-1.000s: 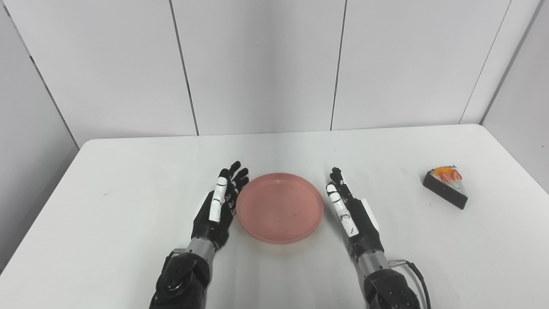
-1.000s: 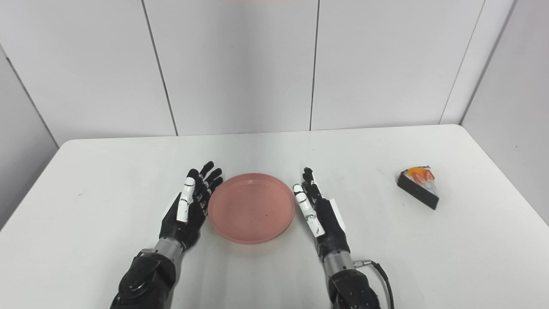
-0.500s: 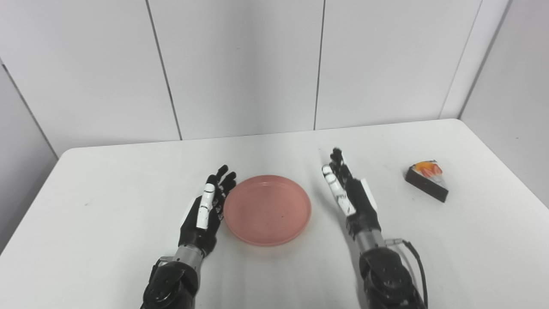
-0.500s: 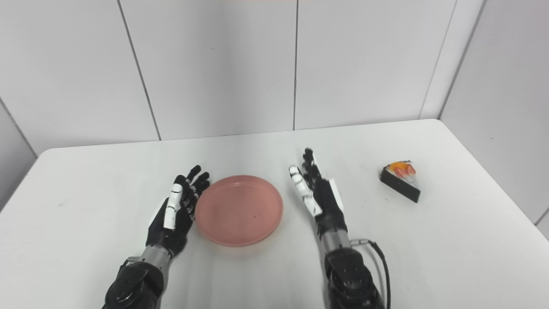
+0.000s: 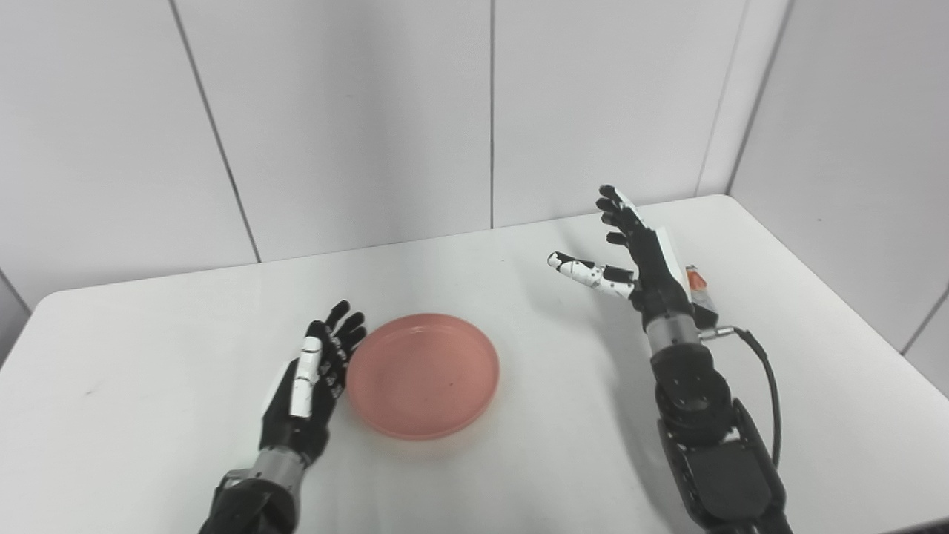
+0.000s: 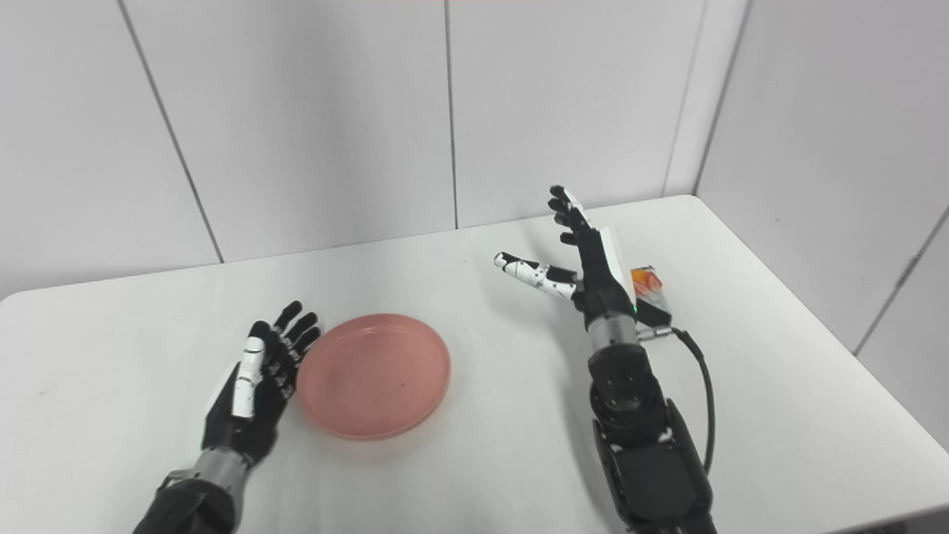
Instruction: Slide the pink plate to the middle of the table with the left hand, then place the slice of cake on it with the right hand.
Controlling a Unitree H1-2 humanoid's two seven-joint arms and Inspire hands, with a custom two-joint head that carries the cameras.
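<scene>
The pink plate (image 5: 422, 374) lies on the white table (image 5: 519, 460), left of centre in the picture. My left hand (image 5: 311, 382) rests open beside the plate's left rim, fingers straight, holding nothing. My right hand (image 5: 634, 256) is raised above the table on the right, open with thumb spread to the left. The slice of cake (image 6: 649, 294), dark with orange and red fruit on top, sits just behind that hand; the hand and wrist hide most of it. The right hand is not touching the cake.
White wall panels (image 5: 489, 111) stand close behind the table, and another wall closes the right side. The table's right edge (image 5: 838, 297) runs near the cake. A black cable (image 5: 767, 386) loops off my right forearm.
The camera has turned right, shifting the whole scene left. My right hand rose from beside the plate and travelled right toward the cake, thumb spreading. The left hand stayed by the plate.
</scene>
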